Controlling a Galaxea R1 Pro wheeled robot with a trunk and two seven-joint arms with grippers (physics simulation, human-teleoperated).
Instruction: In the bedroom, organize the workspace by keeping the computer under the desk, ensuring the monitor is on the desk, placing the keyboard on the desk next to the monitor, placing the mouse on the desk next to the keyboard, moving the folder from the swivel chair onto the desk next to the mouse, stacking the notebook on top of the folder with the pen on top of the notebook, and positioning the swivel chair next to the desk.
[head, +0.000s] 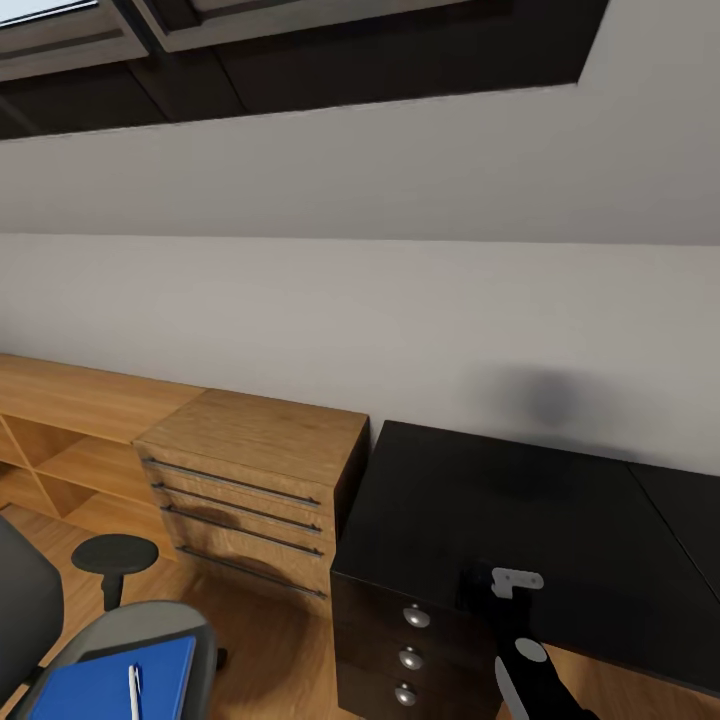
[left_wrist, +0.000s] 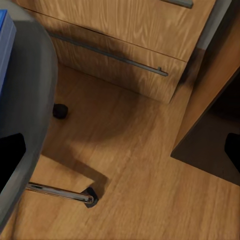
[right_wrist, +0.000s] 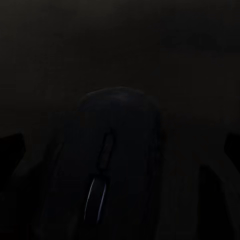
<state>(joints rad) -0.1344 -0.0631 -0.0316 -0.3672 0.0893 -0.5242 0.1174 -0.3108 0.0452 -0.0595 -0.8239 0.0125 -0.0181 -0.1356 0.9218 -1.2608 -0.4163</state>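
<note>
Right gripper (head: 505, 590) over desk (head: 560, 520) at 5 o'clock, fingers wide around mouse (right_wrist: 117, 160); left unseen, cannot tell. Risk: mouse slides off the near edge.

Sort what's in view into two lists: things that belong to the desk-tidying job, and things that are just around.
Job:
- long black desk with silver-knobbed drawers
- small black rounded mouse between the right gripper's fingers
- flat bright blue folder, white pen on it
- grey padded swivel chair

Just around:
- light wooden drawer cabinet with bar handles
- low open wooden shelf
</note>
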